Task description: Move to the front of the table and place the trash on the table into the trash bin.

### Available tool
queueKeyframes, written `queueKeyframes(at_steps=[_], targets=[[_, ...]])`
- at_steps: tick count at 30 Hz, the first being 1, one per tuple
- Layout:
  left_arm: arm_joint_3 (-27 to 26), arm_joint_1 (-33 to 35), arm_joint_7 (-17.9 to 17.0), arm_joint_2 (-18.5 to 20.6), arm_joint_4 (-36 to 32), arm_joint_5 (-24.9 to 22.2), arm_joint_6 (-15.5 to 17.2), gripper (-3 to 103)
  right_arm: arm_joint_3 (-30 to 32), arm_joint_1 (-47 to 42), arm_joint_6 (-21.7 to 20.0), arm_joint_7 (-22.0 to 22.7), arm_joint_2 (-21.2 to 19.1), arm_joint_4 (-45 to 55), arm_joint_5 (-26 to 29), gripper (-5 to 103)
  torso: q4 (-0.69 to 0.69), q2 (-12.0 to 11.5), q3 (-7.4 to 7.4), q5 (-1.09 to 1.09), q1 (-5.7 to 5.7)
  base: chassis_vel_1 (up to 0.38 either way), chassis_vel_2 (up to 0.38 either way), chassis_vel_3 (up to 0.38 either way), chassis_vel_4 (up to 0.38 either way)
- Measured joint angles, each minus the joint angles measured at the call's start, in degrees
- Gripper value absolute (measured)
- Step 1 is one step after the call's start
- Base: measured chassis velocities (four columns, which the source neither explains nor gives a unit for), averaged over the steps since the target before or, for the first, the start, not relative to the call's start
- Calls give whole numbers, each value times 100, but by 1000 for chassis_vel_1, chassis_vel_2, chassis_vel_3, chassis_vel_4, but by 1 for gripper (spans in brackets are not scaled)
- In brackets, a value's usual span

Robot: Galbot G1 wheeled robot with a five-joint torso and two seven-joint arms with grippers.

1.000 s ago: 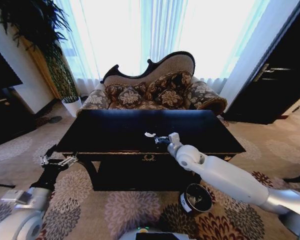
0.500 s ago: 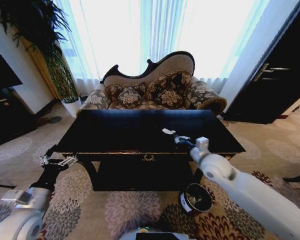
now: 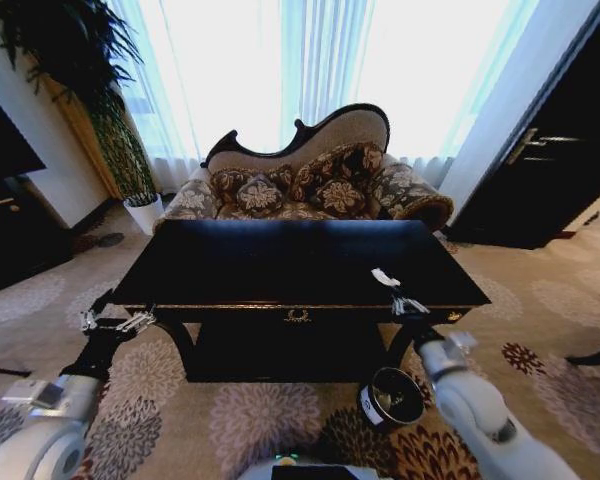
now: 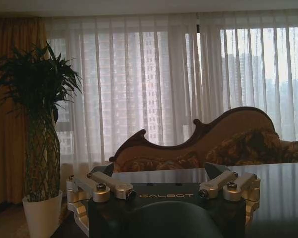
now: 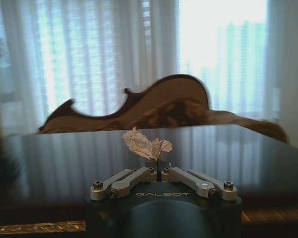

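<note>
Near the front right corner of the table (image 3: 280, 262), a crumpled white paper wad (image 3: 384, 277) is pinched between the closed fingers of the right gripper (image 3: 400, 297), raised just above the glossy top, while the trash bin (image 3: 391, 397) stands on the carpet below that corner, beside the table's front right leg. The step in hand looks like the carry: the wad is lifted but not yet over the bin, so the next move calls for bringing it past the front edge, lowering it over the bin's open mouth and only then releasing. The left gripper (image 3: 118, 322) hangs idle with its fingers spread and empty off the table's front left corner.
</note>
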Motion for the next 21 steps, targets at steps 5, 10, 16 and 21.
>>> queueKeyframes(at_steps=[5, 10, 16, 21], targets=[[0, 0, 0, 0, 0, 0, 0, 100, 222, -383, 679, -142, 716, -590, -272, 0, 0, 0, 0, 0, -1, 0, 0, 0, 0], [0, 0, 0, 0, 0, 1, 0, 100, 128, -403, 1070, -81, 1086, -1530, -513, 0, -1, 0, 1, 2, 0, 0, 0, 0, 0], [0, 0, 0, 0, 0, 0, 0, 100, -540, -62, 1439, 204, 1247, -2715, -1064, 0, 0, 0, 0, 1, 0, 0, 0, 0, 0], [0, 1, 0, 0, 0, 0, 0, 100, -1015, 371, 1512, 447, 1251, -3902, -1105, 0, 0, 0, 1, 3, 0, 0, 0, 0, 0]])
